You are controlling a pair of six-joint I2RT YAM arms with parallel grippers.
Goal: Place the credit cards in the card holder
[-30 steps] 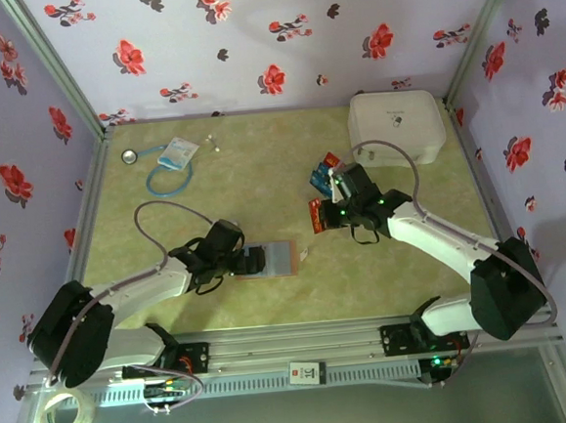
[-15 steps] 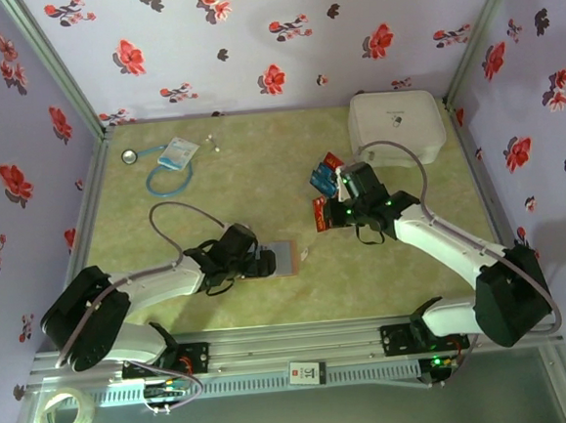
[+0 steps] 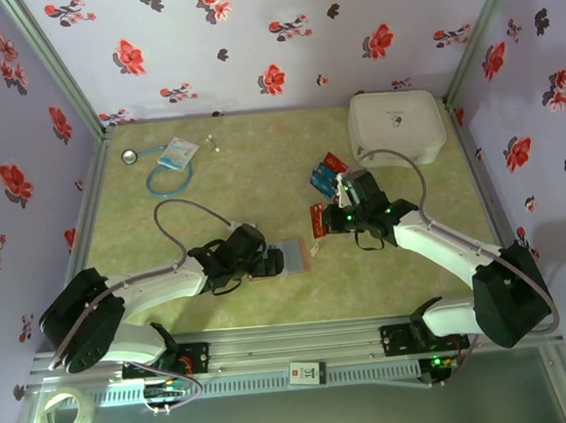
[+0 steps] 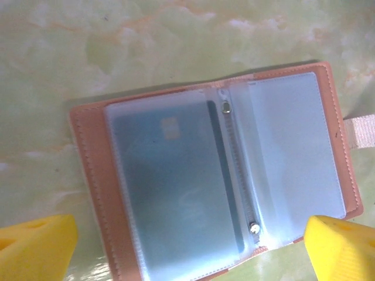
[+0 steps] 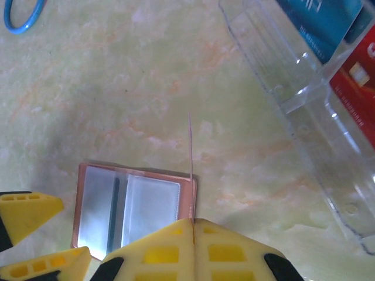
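The card holder (image 4: 211,181) has slid rightward with the left gripper (image 4: 190,243) — jaws wide, empty. The right gripper (image 5: 193,225) pinches 1 credit card (image 5: 190,146), edge-on — print unreadable.

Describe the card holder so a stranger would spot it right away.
On the green marbled table, look toward the front, at centre. The card holder lies open there: a tan-pink cover with clear sleeves, unlike the red and blue cards farther back.
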